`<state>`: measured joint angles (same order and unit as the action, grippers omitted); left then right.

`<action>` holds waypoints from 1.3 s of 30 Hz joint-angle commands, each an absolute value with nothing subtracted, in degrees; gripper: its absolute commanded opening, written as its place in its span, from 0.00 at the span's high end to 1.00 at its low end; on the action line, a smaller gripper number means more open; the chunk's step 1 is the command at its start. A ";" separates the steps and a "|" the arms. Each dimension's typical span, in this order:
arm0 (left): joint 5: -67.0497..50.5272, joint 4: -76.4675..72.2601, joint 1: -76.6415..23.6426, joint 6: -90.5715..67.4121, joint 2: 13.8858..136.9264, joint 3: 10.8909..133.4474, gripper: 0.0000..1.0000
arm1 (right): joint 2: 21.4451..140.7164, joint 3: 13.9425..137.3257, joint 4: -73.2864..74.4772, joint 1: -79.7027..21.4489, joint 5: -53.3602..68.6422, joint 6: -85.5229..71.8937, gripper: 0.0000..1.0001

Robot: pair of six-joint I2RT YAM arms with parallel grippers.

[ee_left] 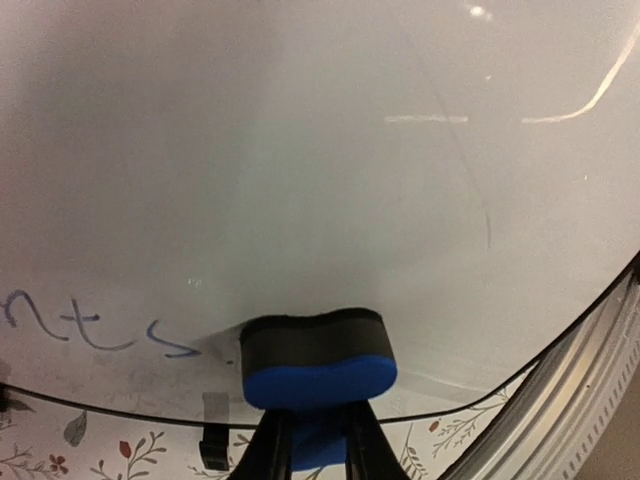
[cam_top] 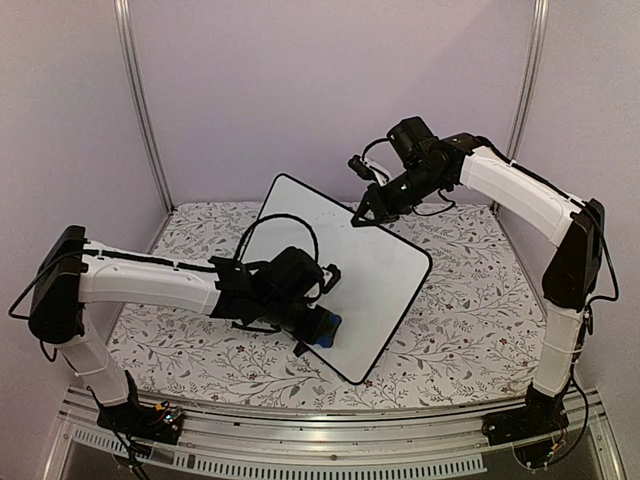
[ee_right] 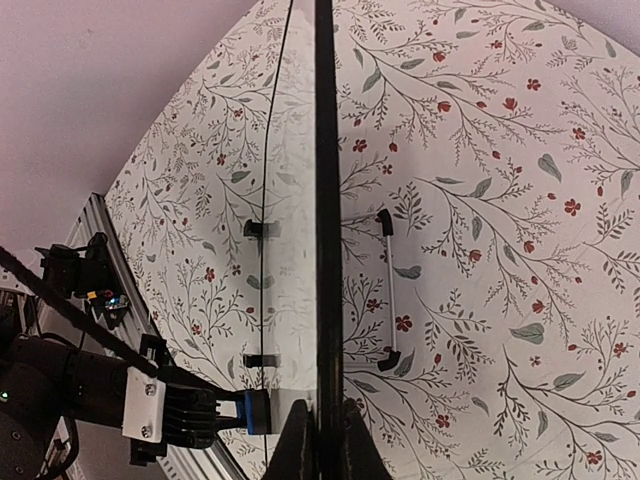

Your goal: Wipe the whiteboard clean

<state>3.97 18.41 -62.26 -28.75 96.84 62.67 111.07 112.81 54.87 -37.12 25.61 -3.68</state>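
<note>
The whiteboard [cam_top: 360, 270] stands tilted on the floral table, white with a thin black frame. In the left wrist view the whiteboard [ee_left: 300, 150] fills the frame, with grey handwriting [ee_left: 90, 325] at its lower left. My left gripper [cam_top: 318, 330] is shut on a blue and black eraser [ee_left: 318, 358], pressed against the board near its lower edge, just right of the writing. My right gripper [cam_top: 368, 215] is shut on the board's far top edge [ee_right: 324, 200], seen edge-on in the right wrist view. The eraser [ee_right: 256, 411] also shows there against the board's face.
The floral tablecloth [cam_top: 470, 300] covers the table. A white stand bar with black feet [ee_right: 386, 290] lies behind the board. An aluminium rail [cam_top: 330, 420] runs along the near edge. Pale walls close the back and sides.
</note>
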 commanded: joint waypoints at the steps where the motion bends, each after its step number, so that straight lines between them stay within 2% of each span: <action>1: 9.75 14.67 -59.71 -25.80 99.59 69.41 1.00 | 110.61 111.41 58.50 -39.55 22.72 -1.23 1.00; 8: 10.48 13.71 -55.35 -25.07 96.84 69.77 1.00 | 110.57 111.36 58.40 -39.55 22.74 -1.22 1.00; 15: 11.72 12.23 -47.08 -23.94 87.92 63.27 1.00 | 110.83 111.36 58.43 -39.55 22.96 -1.14 1.00; 19: 7.75 9.84 -40.75 -24.95 84.00 58.49 1.00 | 110.83 111.35 58.33 -39.55 22.95 -1.14 1.00; 26: 6.45 12.68 -36.06 -25.55 84.18 56.75 1.00 | 110.74 111.43 58.34 -39.55 22.86 -1.23 1.00; 39: 0.62 7.94 -32.55 -27.54 84.91 48.61 1.00 | 110.48 110.90 58.21 -39.55 22.70 -1.14 1.00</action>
<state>3.40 11.00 -33.69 -26.68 84.33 50.46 110.87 112.81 54.72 -37.56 25.63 -5.02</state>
